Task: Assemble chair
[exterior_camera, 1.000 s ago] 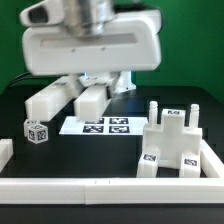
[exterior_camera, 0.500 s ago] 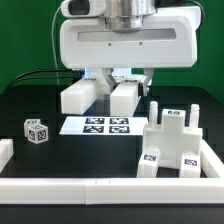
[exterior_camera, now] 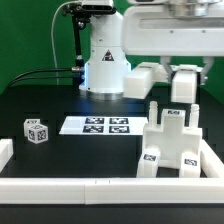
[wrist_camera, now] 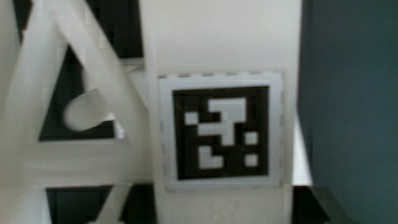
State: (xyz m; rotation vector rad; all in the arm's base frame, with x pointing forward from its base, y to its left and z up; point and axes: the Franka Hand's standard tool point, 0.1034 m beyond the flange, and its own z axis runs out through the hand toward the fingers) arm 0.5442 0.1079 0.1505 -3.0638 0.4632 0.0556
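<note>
Swung toward the exterior view's right, the claw hangs above the chair standing on the table; it grips a white piece. Likely stiff, light plastic: take its flat sides.

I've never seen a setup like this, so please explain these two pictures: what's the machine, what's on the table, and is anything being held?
It's a white robot arm building a chair. One picture comes from a camera off the arm; the other, on its wrist, sees a tagged white part up close. The gripper, almost out of frame, holds a big chair piece aloft. On the black table lie two tagged cubes, a marker board, a pegged chair section and a white rail.
</note>
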